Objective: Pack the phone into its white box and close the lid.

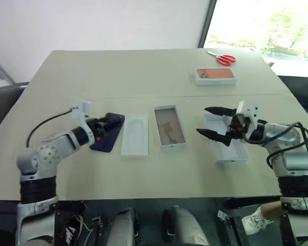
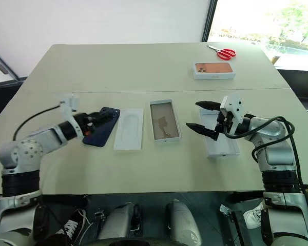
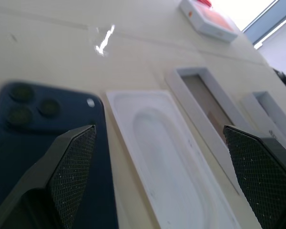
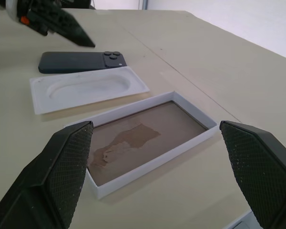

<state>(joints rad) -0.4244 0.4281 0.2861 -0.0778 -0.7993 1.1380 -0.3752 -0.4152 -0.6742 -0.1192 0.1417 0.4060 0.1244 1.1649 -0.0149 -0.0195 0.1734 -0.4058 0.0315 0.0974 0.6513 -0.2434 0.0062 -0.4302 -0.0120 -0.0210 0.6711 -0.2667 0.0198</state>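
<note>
Left claw [image 1: 103,124] gapes empty over the phone [image 1: 109,134] for pickup; right claw [image 1: 216,122], wide, empty, waits above lid [image 1: 227,147].

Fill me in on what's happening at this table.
A two-armed robot is packing a phone. Its left gripper hangs open right over the dark blue phone, which lies flat on the table, not yet gripped. Beside it lie a white insert and the empty white box. The right gripper is open above the lid. A second phone box and red scissors sit at the far side.
</note>
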